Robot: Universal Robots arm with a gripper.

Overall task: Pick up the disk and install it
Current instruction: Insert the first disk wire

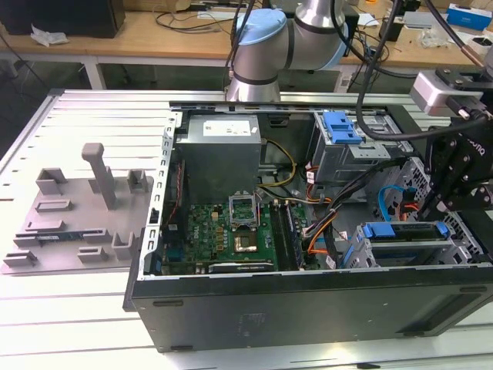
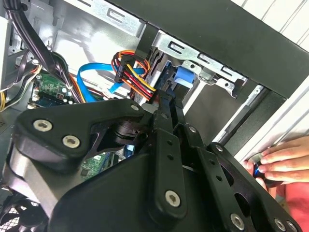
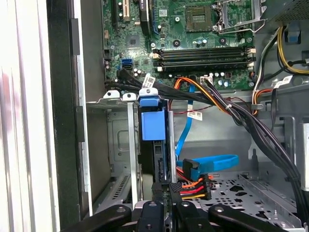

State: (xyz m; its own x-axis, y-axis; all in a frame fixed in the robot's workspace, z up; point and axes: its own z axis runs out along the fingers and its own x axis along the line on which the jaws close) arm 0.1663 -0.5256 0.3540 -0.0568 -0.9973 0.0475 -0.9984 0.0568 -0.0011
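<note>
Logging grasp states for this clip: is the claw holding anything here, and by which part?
It looks like yes: the claw grips the disk by its near end, the disk standing on edge in the drive bay.

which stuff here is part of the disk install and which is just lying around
Job: disk standing in the drive cage; tool at the disk's edge; open computer case.

Lying about: grey fixture plate, hand beside the case.

The black gripper (image 2: 166, 104) reaches toward the blue-framed disk (image 2: 181, 77) in its metal bay (image 2: 212, 67); a hand (image 2: 285, 159) rests beside the case.
</note>
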